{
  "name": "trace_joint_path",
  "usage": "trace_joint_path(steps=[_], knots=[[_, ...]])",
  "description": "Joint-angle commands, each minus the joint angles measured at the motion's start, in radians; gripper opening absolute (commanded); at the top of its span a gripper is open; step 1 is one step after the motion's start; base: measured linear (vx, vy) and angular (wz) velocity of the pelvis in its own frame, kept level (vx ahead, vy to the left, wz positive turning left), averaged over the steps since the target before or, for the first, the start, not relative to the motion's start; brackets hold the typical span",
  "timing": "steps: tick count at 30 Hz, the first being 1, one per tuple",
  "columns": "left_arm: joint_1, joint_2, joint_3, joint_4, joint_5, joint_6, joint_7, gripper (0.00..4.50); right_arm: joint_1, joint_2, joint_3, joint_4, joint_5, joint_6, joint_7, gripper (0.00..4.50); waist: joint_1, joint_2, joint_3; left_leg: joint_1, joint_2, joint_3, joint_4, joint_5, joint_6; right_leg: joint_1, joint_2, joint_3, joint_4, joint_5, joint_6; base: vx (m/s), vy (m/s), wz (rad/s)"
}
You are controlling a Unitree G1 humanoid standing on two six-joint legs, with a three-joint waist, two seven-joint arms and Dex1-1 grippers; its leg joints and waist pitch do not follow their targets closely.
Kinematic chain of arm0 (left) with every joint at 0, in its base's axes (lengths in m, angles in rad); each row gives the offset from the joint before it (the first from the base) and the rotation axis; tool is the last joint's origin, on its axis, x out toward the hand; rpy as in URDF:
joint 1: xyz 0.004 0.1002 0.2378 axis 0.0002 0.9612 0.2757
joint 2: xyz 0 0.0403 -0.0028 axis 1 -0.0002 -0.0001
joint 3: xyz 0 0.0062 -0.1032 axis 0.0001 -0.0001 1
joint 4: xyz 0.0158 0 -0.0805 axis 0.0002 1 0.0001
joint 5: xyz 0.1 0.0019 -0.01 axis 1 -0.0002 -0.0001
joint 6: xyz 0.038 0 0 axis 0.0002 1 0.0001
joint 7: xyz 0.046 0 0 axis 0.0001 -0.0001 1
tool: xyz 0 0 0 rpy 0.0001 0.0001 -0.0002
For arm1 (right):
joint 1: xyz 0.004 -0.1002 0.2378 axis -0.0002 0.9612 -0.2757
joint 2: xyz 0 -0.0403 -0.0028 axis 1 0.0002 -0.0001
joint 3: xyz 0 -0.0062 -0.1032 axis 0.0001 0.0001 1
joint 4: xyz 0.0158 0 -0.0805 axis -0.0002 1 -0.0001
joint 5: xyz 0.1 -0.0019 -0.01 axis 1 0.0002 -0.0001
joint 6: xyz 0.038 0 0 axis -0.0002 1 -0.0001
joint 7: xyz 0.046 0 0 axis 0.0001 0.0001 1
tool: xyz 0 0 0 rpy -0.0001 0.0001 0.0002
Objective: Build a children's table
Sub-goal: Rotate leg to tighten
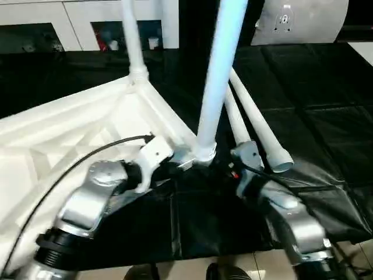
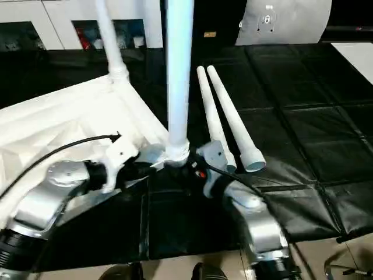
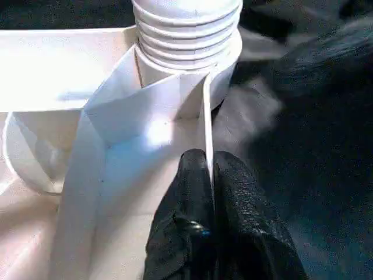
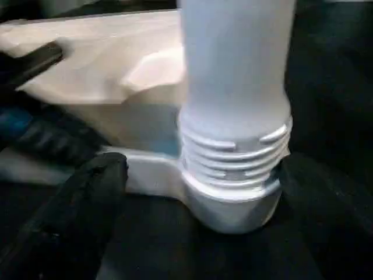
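On the black-covered work table (image 2: pixel 303 134), the upturned tabletop (image 1: pixel 70 134) lay with two legs upright in its sockets and two spare legs (image 2: pixel 230 119) beside, while the left gripper (image 3: pixel 211 175) pinched the rim by the near leg (image 1: pixel 218 76) and the right gripper (image 4: pixel 192 192) stood spread around that leg's threaded base.

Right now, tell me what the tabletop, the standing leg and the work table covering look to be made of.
Tabletop: apparently moulded white plastic, smooth, with thin ribs on its underside.
Standing leg: seemingly the same white plastic, faintly glossy, with moulded threads at its socket end.
Work table covering: black sheeting, perhaps vinyl or fabric, creased with a slight sheen.
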Motion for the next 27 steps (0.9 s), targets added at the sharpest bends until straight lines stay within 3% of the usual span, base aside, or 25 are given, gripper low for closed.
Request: trace_joint_path(steps=[1,4,7,12,14,19,20,27], knots=[[-0.005,0.036,-0.027,0.020,-0.005,-0.053,-0.090,0.00,-0.018,-0.036,0.006,-0.048,0.037,-0.006,0.099,4.47,0.009,-0.005,-0.073,0.008,0.066,-0.023,-0.052,-0.102,0.113,0.060,-0.090,0.055,-0.064,-0.030,-0.260,0.000,0.000,0.00],[-0.015,0.094,-0.052,0.047,-0.016,-0.120,-0.203,0.00,-0.066,-0.110,0.007,-0.019,0.059,0.003,0.213,4.47,0.014,-0.004,-0.073,0.012,0.068,-0.023,-0.054,-0.132,0.096,0.056,-0.092,0.055,-0.068,-0.105,-0.253,0.000,0.000,0.00],[-0.025,0.131,-0.073,0.071,-0.037,-0.162,-0.287,0.00,-0.112,-0.155,0.025,0.026,0.050,-0.008,0.287,4.47,0.023,-0.002,-0.076,0.017,0.069,-0.021,-0.052,-0.131,0.080,0.051,-0.091,0.055,-0.067,-0.124,-0.253,0.000,0.000,0.00],[-0.032,0.157,-0.094,0.082,-0.051,-0.189,-0.355,0.00,-0.145,-0.178,0.053,0.066,0.030,-0.028,0.333,4.47,0.032,-0.002,-0.082,0.018,0.069,-0.020,-0.047,-0.098,0.080,0.050,-0.089,0.053,-0.053,-0.044,-0.274,0.000,0.000,0.00],[-0.057,0.175,-0.127,0.108,-0.052,-0.234,-0.430,0.00,-0.187,-0.206,0.101,0.126,0.033,-0.044,0.438,4.47,0.037,-0.009,-0.078,0.015,0.067,-0.019,-0.045,-0.098,0.094,0.050,-0.092,0.053,-0.053,-0.041,-0.276,0.000,0.000,0.00],[-0.080,0.173,-0.149,0.133,-0.045,-0.268,-0.467,0.00,-0.209,-0.200,0.119,0.161,0.043,-0.060,0.484,4.01,0.048,-0.009,-0.076,0.016,0.072,-0.020,-0.046,-0.120,0.082,0.049,-0.094,0.053,-0.056,-0.095,-0.270,0.000,0.000,0.00],[-0.086,0.171,-0.154,0.140,-0.043,-0.274,-0.475,0.00,-0.214,-0.197,0.125,0.169,0.045,-0.063,0.497,3.77,0.048,-0.011,-0.074,0.016,0.071,-0.020,-0.047,-0.124,0.081,0.047,-0.094,0.053,-0.057,-0.105,-0.269,0.000,0.000,0.00],[-0.107,0.169,-0.170,0.172,-0.040,-0.303,-0.498,0.00,-0.234,-0.193,0.144,0.199,0.052,-0.072,0.534,3.25,0.050,-0.011,-0.072,0.016,0.072,-0.020,-0.048,-0.141,0.070,0.045,-0.094,0.054,-0.059,-0.138,-0.262,0.000,0.000,0.00]])
